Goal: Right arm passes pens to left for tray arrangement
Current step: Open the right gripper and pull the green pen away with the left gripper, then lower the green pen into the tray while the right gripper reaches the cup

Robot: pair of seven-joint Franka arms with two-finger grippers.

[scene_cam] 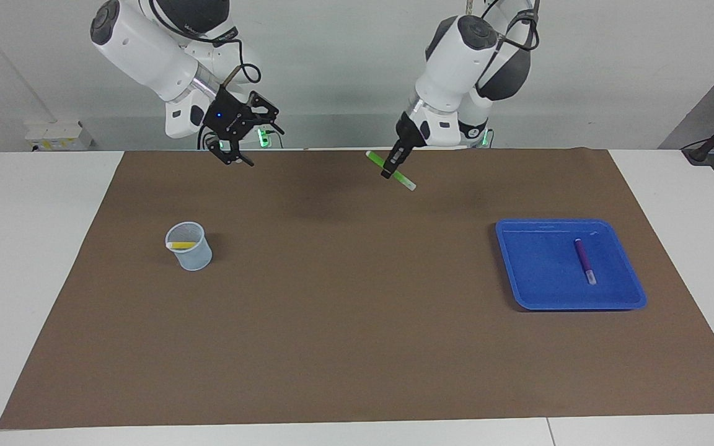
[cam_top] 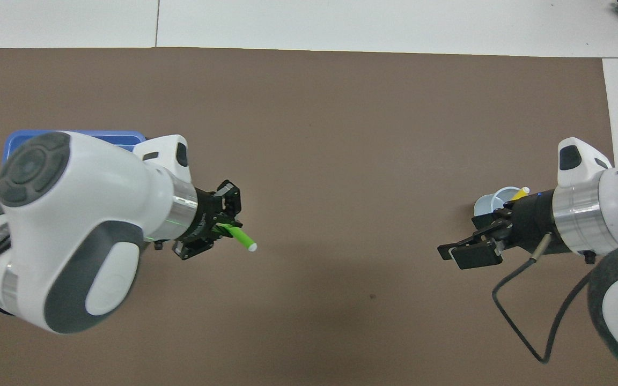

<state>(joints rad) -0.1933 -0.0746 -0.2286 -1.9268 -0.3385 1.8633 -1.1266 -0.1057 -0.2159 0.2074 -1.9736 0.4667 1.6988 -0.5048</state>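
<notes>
**Two arms apart above the mat, one pen in hand**

Two white arms hang over the brown mat [scene_cam: 357, 297] at the robots' end of the table [scene_cam: 35, 260]. The left gripper [scene_cam: 390, 170] is pinched tight on the green pen [scene_cam: 391, 170], gripping it near the middle so that both ends stick out; the pen is tilted, its pale tip pointing down toward the mat. In the overhead view the same gripper [cam_top: 222, 228] shows the green pen [cam_top: 239, 239] jutting toward the right arm's end of the table. The pen is held in the air, over the mat between the cup and the tray.

The right gripper [scene_cam: 235, 155], marked by a small blue light, holds nothing; its fingers are spread wide. Seen from above, it [cam_top: 470, 249] covers part of the cup [cam_top: 494, 201].

The pale-blue cup [scene_cam: 189, 246] stands upright on the mat toward the right arm's end, with the yellow pen [scene_cam: 182, 245] lying inside it, one end resting at the rim.

The blue tray [scene_cam: 543, 291] sits flat on the mat toward the left arm's end, well apart from the cup. The purple pen [scene_cam: 584, 260] lies inside it, pale tip pointing away from the robots. From above, the left arm hides nearly all of the tray.
</notes>
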